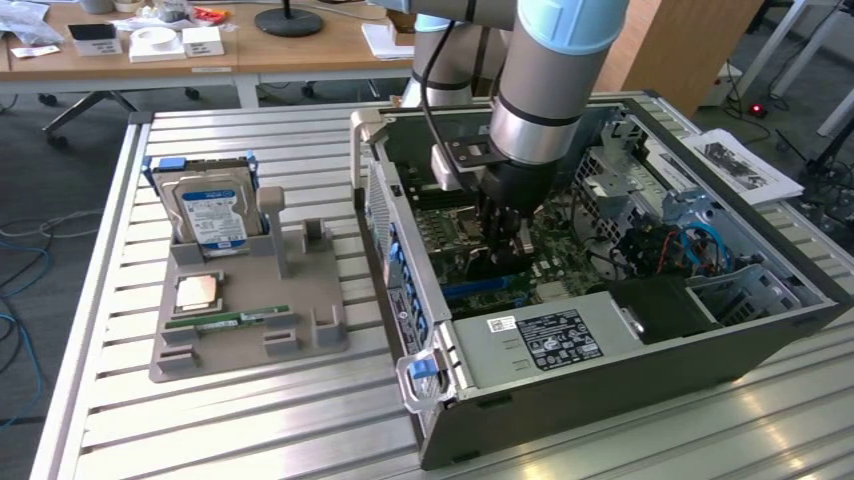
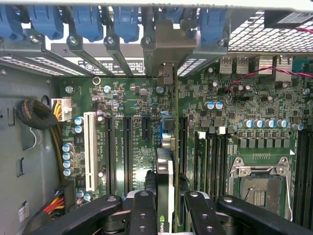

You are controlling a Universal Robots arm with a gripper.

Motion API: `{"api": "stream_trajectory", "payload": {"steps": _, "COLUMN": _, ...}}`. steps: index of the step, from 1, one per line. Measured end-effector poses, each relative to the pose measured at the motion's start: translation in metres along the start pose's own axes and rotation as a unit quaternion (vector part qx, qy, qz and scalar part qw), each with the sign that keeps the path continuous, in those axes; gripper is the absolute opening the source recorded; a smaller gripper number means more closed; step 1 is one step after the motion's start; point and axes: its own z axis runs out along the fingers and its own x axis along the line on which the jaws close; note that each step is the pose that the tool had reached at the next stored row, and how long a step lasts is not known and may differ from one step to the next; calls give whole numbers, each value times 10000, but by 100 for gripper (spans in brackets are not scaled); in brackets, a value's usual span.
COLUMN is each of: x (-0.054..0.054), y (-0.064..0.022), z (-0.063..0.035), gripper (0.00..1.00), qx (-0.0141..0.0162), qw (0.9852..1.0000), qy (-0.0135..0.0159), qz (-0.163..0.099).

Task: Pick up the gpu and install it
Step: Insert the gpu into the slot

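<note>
Tool: gripper [image 2: 168, 208] is pinching the gpu [image 2: 164, 169] across its two faces, card standing on edge betw. the fingers.
Card posn: hanging inside the PC case [image 1: 627, 350], just above the motherboard [image 2: 122, 98]; bracket end pointing at the rear slot openings [image 2: 164, 58].
Contact: can't tell if edge is touching the blue slot [image 1: 474, 291].
Technique (judged): lining card parallel w/ slot, pushing straight down, no twisting.
Risk: bracket snagging on the blue latches [image 2: 88, 19].

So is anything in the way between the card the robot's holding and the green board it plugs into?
Nothing visible. The gripper grips the gpu edge-on inside the computer case, over the motherboard. The slots beside it are bare and no cable crosses there. The spot right under the card is hidden by the card.
</note>
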Motion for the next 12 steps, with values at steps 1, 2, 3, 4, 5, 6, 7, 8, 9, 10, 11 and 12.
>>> {"api": "stream_trajectory", "payload": {"steps": 1, "x": 0, "y": -3, "z": 0, "gripper": 27, "qx": 0, "qw": 10000, "qy": 0, "qz": -1}}
{"api": "stream_trajectory", "payload": {"steps": 2, "x": 0, "y": -4, "z": 0, "gripper": 27, "qx": 0, "qw": 10000, "qy": 0, "qz": 0}}
{"api": "stream_trajectory", "payload": {"steps": 3, "x": 0, "y": -4, "z": 0, "gripper": 27, "qx": 0, "qw": 10000, "qy": 0, "qz": 0}}
{"api": "stream_trajectory", "payload": {"steps": 4, "x": 0, "y": -5, "z": 0, "gripper": 27, "qx": 0, "qw": 10000, "qy": 0, "qz": 0}}
{"api": "stream_trajectory", "payload": {"steps": 5, "x": 0, "y": -5, "z": 0, "gripper": 27, "qx": 0, "qw": 10000, "qy": 0, "qz": 0}}
{"api": "stream_trajectory", "payload": {"steps": 6, "x": 0, "y": -5, "z": 0, "gripper": 27, "qx": 1, "qw": 10000, "qy": 0, "qz": 0}}
{"api": "stream_trajectory", "payload": {"steps": 7, "x": 0, "y": -5, "z": 0, "gripper": 27, "qx": 0, "qw": 10000, "qy": 0, "qz": 0}}
{"api": "stream_trajectory", "payload": {"steps": 8, "x": 0, "y": -5, "z": 0, "gripper": 27, "qx": 4, "qw": 10000, "qy": 0, "qz": -1}}
{"api": "stream_trajectory", "payload": {"steps": 9, "x": 0, "y": -4, "z": 0, "gripper": 27, "qx": 10, "qw": 10000, "qy": 0, "qz": -1}}
{"api": "stream_trajectory", "payload": {"steps": 10, "x": 0, "y": -3, "z": 0, "gripper": 27, "qx": 18, "qw": 10000, "qy": 0, "qz": -2}}
{"api": "stream_trajectory", "payload": {"steps": 11, "x": 0, "y": -2, "z": 0, "gripper": 27, "qx": 25, "qw": 10000, "qy": 0, "qz": -2}}
{"api": "stream_trajectory", "payload": {"steps": 12, "x": 0, "y": 0, "z": 0, "gripper": 27, "qx": 32, "qw": 10000, "qy": -1, "qz": -4}}
